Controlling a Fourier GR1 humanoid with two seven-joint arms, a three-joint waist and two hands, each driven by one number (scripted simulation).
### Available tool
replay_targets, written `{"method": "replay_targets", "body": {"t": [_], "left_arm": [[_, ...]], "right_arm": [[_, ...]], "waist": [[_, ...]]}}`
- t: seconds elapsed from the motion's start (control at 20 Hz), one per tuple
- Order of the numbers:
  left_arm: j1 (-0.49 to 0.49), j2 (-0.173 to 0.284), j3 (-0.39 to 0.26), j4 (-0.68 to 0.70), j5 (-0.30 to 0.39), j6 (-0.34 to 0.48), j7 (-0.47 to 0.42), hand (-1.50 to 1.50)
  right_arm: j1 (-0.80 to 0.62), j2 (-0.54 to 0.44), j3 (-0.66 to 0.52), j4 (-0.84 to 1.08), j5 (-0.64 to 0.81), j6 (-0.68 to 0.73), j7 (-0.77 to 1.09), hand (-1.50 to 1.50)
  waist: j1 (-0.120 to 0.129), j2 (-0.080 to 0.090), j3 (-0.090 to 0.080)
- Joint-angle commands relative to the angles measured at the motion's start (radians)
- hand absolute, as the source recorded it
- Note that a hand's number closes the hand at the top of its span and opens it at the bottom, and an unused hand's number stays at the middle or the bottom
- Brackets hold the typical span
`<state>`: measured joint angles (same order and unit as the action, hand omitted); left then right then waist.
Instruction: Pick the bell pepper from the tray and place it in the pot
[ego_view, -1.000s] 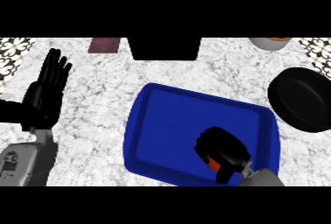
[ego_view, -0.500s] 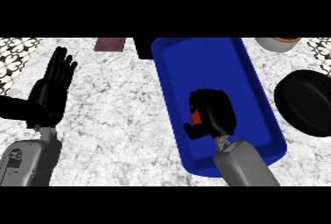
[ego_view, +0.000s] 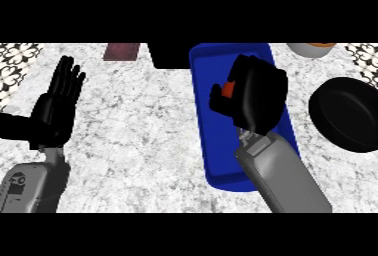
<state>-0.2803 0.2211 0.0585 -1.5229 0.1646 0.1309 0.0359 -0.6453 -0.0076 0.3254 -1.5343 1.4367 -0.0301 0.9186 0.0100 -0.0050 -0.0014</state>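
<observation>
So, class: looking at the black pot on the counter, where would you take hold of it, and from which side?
Grip the pot by its near left rim, coming from above and the left. That edge faces the tray and bare counter; no handle shows, and its right side runs out of view.

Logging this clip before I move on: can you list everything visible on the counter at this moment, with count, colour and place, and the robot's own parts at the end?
bell pepper: one, red-orange, mostly hidden inside the right hand, over the tray
tray: one, blue, centre, running from the far edge toward the near side
pot: one, black, at the right edge, apart from the tray
dark red-brown object: one, far edge, left of centre; cannot tell what it is
black object: one, far edge beside the tray's top; unclear
pale container with orange top: one, far right corner, partly cut off
counter: white-grey marbled
left hand: black, open, fingers up, resting at left
right hand: black, curled round the bell pepper
</observation>
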Motion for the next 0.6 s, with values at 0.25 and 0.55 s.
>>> {"method": "replay_targets", "body": {"t": [0.25,0.55], "left_arm": [[-0.002,0.023,0.047,0.012,0.03,-0.034,0.005,0.0],[0.045,-0.003,0.021,-0.044,-0.004,-0.003,0.019,0.0]], "right_arm": [[0.045,-0.125,-0.157,-0.182,0.052,0.068,0.037,1.5],[0.191,-0.301,-0.356,-0.302,-0.15,0.158,-0.131,1.5]], "waist": [[-0.018,0.003,0.001],[-0.021,0.002,0.002]]}}
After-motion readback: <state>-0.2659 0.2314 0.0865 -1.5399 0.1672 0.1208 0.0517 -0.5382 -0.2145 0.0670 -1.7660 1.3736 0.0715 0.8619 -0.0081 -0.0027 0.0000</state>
